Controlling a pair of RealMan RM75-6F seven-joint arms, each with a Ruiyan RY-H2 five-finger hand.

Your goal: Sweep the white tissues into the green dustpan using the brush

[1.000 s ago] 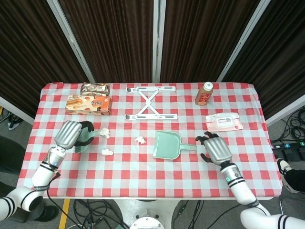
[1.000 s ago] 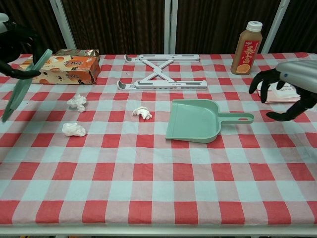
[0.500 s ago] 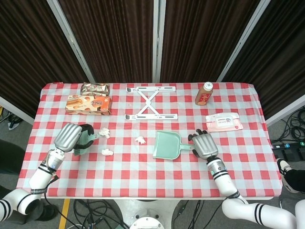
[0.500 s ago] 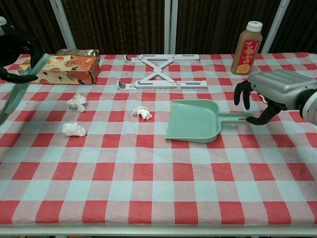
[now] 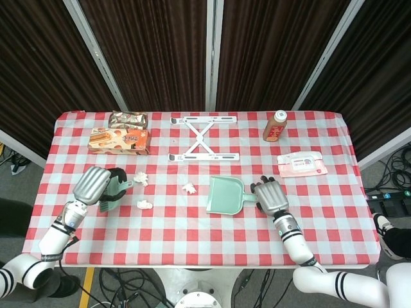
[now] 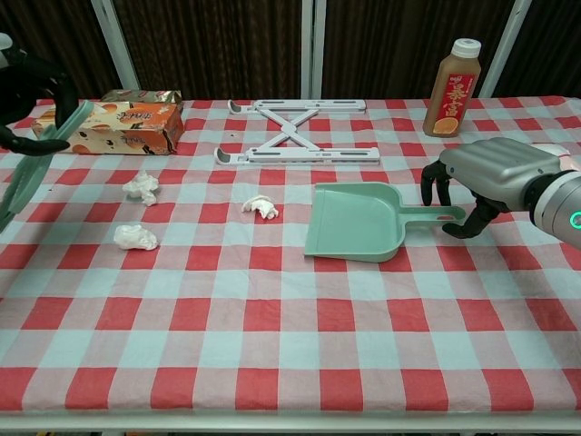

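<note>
The green dustpan [image 5: 225, 194] [image 6: 354, 221] lies mid-table, mouth to the left and handle to the right. Three crumpled white tissues lie left of it: one [image 5: 189, 188] [image 6: 261, 207] nearest the pan, one [image 5: 140, 178] [image 6: 141, 186] farther back left, one [image 5: 145, 205] [image 6: 134, 238] nearer the front. My left hand [image 5: 96, 186] [image 6: 23, 86] grips the green brush [image 5: 115, 190] [image 6: 36, 154] at the table's left, raised, left of the tissues. My right hand [image 5: 270, 197] [image 6: 490, 177] arches over the end of the dustpan handle, fingers curved and apart on either side of it.
Orange snack boxes [image 5: 119, 139] [image 6: 118, 127] stand at the back left. A white folding stand [image 5: 203, 138] [image 6: 295, 132] lies at the back centre. A brown bottle [image 5: 275, 126] [image 6: 451, 88] stands back right, with a wipes pack [image 5: 302, 165] behind my right hand.
My right hand has moved left from the table's right side to over the dustpan handle. The left hand with the brush has shifted only slightly. Tissues and dustpan have not moved.
</note>
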